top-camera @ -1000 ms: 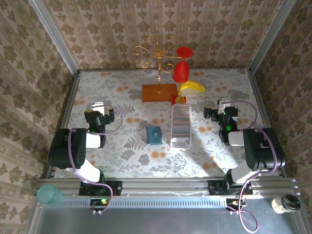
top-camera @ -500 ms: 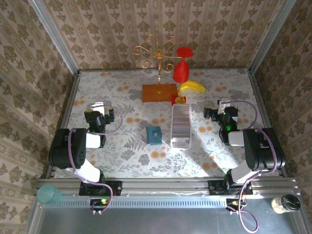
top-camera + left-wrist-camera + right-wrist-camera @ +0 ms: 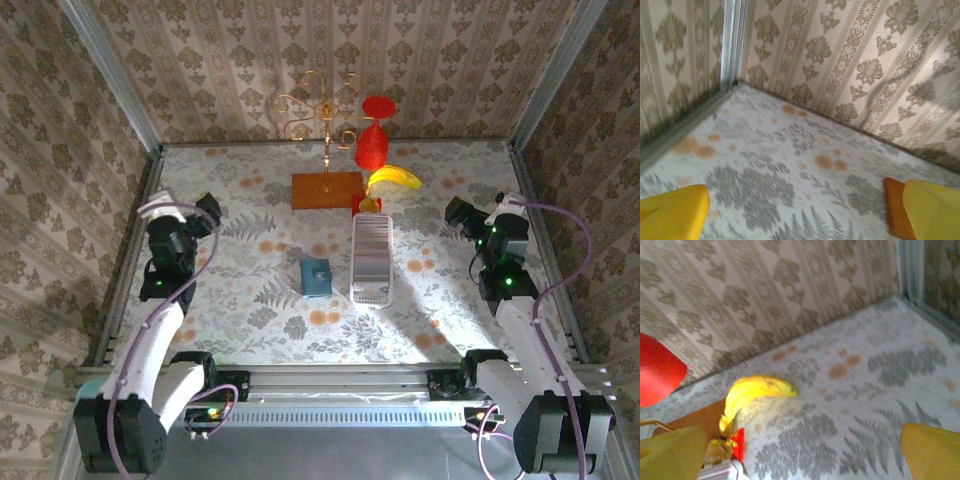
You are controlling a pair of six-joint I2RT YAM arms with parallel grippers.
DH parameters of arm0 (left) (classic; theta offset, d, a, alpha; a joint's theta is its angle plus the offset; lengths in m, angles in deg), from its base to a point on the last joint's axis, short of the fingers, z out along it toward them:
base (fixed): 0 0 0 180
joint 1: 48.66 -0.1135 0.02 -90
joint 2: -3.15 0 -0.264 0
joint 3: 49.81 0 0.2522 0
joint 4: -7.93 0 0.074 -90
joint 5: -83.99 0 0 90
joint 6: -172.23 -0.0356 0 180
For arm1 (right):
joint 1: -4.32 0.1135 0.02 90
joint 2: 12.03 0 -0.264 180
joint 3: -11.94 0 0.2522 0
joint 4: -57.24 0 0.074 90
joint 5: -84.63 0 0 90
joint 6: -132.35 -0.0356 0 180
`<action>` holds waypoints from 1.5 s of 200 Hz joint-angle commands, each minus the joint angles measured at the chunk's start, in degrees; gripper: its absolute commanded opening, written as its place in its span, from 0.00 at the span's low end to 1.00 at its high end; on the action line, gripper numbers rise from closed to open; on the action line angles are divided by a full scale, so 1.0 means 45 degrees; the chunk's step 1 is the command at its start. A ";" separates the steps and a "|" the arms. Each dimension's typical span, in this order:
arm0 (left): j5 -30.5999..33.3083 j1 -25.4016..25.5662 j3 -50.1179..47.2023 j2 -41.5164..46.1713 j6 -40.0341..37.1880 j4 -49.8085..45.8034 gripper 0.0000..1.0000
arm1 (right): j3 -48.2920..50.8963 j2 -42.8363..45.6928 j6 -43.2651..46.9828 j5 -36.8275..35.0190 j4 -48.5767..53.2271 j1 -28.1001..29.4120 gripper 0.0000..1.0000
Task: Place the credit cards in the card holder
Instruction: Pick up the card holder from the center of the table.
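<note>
Teal card holder point(image 3: 317, 277) lies mid-bench in the top view, just left of the credit cards point(image 3: 372, 258) ribbed in their white rack point(image 3: 371, 297). The left gripper point(image 3: 188, 218) and right gripper point(image 3: 476, 216) hover at opposite sides.

Left wrist: yellow fingers point(image 3: 675, 212) spread wide, with a wooden block point(image 3: 894, 209) beside the right one.

Right wrist: fingers point(image 3: 932, 452) spread, with a banana point(image 3: 757, 392) beyond.

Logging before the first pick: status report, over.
Left gripper open, right gripper open, both empty. Credit cards in a row mid-table, card holder closed just left. Banana, wooden block beyond, not blocking.
</note>
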 commanded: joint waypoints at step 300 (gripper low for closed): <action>-0.7435 0.5378 -0.2494 -0.3689 0.6420 -0.0342 0.57 | -1.2939 -1.5020 -0.2317 -0.1470 1.0714 1.1224 0.00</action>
